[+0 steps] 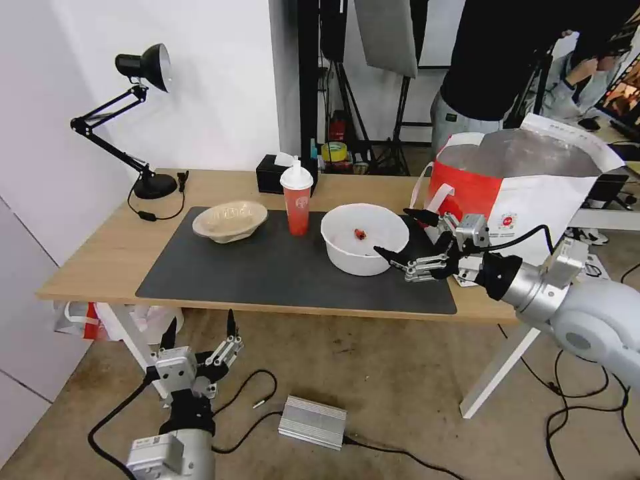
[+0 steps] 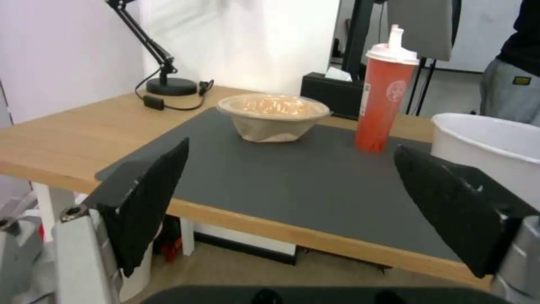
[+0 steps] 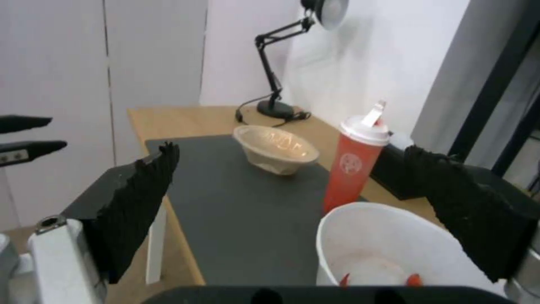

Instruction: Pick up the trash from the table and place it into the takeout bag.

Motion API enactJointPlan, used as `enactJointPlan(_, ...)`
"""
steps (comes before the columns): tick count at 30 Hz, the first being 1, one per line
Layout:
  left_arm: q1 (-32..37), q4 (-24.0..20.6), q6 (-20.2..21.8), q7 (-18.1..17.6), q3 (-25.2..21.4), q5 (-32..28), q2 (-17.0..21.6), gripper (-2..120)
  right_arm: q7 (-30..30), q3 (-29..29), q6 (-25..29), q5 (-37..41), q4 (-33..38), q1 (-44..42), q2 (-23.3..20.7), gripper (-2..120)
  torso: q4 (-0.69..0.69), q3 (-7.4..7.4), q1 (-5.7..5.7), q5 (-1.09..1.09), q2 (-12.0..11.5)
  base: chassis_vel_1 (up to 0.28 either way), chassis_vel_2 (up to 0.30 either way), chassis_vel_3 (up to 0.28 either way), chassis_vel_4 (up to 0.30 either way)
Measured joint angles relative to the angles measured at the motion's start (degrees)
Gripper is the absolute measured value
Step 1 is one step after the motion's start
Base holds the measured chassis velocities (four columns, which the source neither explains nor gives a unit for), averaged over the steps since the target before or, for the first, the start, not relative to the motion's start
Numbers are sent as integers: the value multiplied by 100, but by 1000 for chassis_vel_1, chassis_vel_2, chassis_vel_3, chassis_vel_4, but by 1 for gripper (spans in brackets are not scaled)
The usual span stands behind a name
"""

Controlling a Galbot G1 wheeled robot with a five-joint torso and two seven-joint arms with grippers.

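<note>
Three pieces of trash stand on the table's [image 1: 93, 260] dark grey mat [image 1: 267, 273]: a beige pulp bowl [image 1: 230, 220] [image 2: 273, 116] [image 3: 276, 147], a red cup with a dome lid [image 1: 297, 200] [image 2: 385, 93] [image 3: 354, 169], and a large white bowl [image 1: 360, 227] [image 2: 489, 143] [image 3: 382, 249]. The red-and-white takeout bag [image 1: 527, 180] stands open at the table's right end. My right gripper [image 1: 393, 231] [image 3: 303, 190] is open, held sideways at the white bowl's right rim with nothing in it. My left gripper [image 1: 200, 320] [image 2: 298, 185] is open, low in front of the table's front edge.
A black desk lamp [image 1: 143, 120] and a black tissue box [image 1: 273, 175] stand at the table's back. A silver box [image 1: 312, 421] and cables lie on the floor. A thin plastic bag [image 1: 87, 317] sits under the table's left end. A person stands behind the takeout bag.
</note>
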Motion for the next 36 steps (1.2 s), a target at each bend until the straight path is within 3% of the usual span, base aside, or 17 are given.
enactJointPlan(5,-18,17,-1,2,9,14,-34,97,-174,-435,-62,2,-206,448,21,100,0,0,0,0,0,0,0,0,0)
enactJointPlan(10,-18,17,-1,2,10,17,-39,97,-197,-512,-69,5,-239,528,26,100,0,0,0,0,0,0,0,0,0)
enactJointPlan(11,-3,17,-4,2,1,50,-57,97,-335,-1031,-141,41,-437,1140,51,100,0,0,0,0,0,0,0,0,0)
enactJointPlan(14,21,17,-25,-1,-23,73,-78,97,-347,-1547,-284,147,-587,1758,106,100,0,0,0,0,0,0,0,0,0)
enactJointPlan(19,57,17,-39,-8,-35,118,-128,97,-259,-1993,-666,442,-780,2247,214,100,0,0,0,0,0,0,0,0,0)
enactJointPlan(25,77,53,-52,-9,2,158,-158,97,-180,-2283,-864,438,-936,2501,296,100,0,0,0,0,1,0,0,0,0)
enactJointPlan(31,72,86,-121,-19,9,192,-187,97,-43,-2520,-1558,352,-999,2837,355,100,0,0,0,0,1,0,0,0,0)
enactJointPlan(36,65,121,-134,-23,21,210,-204,97,30,-2710,-1740,390,-1125,3041,430,100,0,0,0,0,1,0,0,0,0)
